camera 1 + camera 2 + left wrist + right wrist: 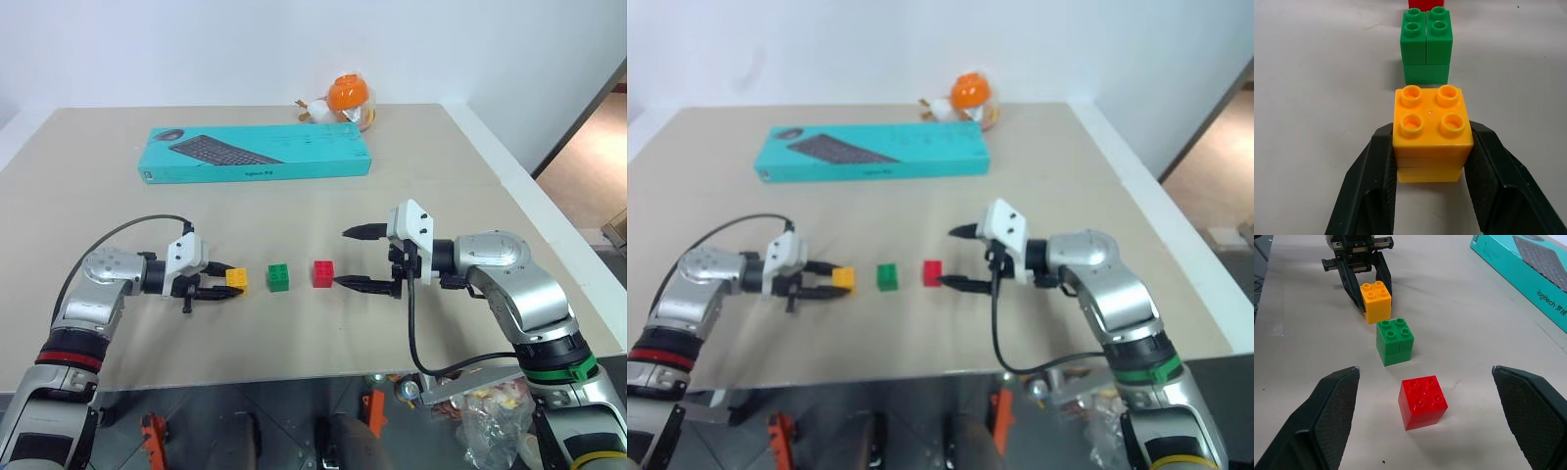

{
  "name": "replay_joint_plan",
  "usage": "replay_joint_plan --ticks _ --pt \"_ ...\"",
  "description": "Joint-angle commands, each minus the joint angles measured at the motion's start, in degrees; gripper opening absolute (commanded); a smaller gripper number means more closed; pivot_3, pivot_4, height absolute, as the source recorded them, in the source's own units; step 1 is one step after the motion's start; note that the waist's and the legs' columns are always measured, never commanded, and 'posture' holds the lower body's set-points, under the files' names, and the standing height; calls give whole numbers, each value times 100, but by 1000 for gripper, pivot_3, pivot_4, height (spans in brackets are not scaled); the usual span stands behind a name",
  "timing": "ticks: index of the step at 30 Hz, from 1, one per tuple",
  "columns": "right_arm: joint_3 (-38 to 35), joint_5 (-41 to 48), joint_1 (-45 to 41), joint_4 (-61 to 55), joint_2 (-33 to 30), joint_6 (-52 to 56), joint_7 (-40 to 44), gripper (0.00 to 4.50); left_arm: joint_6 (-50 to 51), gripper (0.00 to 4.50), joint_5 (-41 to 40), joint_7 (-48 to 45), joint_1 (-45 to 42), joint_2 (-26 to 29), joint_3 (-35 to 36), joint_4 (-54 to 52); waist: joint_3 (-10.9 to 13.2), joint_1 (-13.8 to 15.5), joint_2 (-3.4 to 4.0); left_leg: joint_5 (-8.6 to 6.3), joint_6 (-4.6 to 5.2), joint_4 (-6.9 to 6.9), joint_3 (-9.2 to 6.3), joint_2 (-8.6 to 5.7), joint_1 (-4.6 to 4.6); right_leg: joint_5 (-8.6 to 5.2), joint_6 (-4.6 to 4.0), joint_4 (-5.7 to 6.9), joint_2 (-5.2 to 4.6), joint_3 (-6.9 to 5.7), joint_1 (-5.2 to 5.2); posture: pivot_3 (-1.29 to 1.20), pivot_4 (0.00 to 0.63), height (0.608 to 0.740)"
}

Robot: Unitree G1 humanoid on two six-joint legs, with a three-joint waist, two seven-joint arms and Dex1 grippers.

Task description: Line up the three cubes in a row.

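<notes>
My left end effector (217, 282) is clamped on the yellow studded plastic cube (236, 278). The green studded cube (279, 277) sits at its 3 o'clock, then the red studded cube (322, 273), on the counter (294, 206). My right end effector (355, 258) stands wide, empty.

yellow cube (236, 278): studs up, at the row's left end
green cube (279, 277): upright, middle
red cube (322, 273): upright, right end, slightly askew

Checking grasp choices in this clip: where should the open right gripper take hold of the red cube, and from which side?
Grip the red cube by its two flat side walls, below the studs. Bring the right gripper in level from the robot's right, since the green cube sits beside its other side.
</notes>
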Motion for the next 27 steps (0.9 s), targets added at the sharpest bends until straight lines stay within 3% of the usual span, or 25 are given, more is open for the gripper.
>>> replay_joint_plan --ticks 1,2,3,4,9,10,14,20,27 --pt "-216 102 -32 -212 -68 -7 5 4500 -191 1374 130 -49 -85 8 -67 45 0 0 0 0 0 0 0 0 0 0 0 0 0 0 0 0 150 740" --pt "-210 102 -32 -205 -67 -6 7 4500 -240 1374 166 -34 -96 3 -80 81 0 0 0 0 0 0 0 0 0 0 0 0 0 0 1 0 150 740" --pt "-205 102 -33 -201 -67 -6 8 4500 -272 2405 188 -22 -106 -2 -85 106 0 0 0 0 0 0 0 0 1 0 0 0 -1 0 1 0 150 740" --pt "-206 106 -33 -201 -69 -2 10 4500 -303 2572 207 -7 -115 -6 -88 120 0 1 0 0 0 0 0 0 1 0 0 0 -1 0 1 0 150 740" --pt "-199 166 -57 -199 -25 45 -1 4500 -178 4334 131 -58 -165 113 -11 -20 0 0 0 0 0 1 0 0 0 0 0 0 0 0 0 0 150 740" --pt "-210 191 -60 -205 -14 62 -10 4500 -108 4463 95 -56 -156 160 28 -88 0 0 0 0 0 1 0 0 -1 0 0 0 0 0 0 0 150 740" --pt "-308 367 -119 -242 63 218 -106 4500 590 4463 -271 -8 -9 458 344 -671 0 -3 0 0 0 1 0 2 -1 0 0 0 1 0 -1 0 150 740" --pt "-669 655 -311 -118 239 451 -430 4500 2768 4463 -1352 815 226 770 1268 -1886 1 -17 1 0 0 0 -2 5 0 -1 0 1 2 -1 -1 0 150 740" --pt "-748 -64 -568 1205 434 -583 -902 4500 2029 4463 -667 2818 203 -46 1619 -1574 1 3 -1 2 3 5 -1 -1 5 1 1 1 -3 1 8 0 150 740"
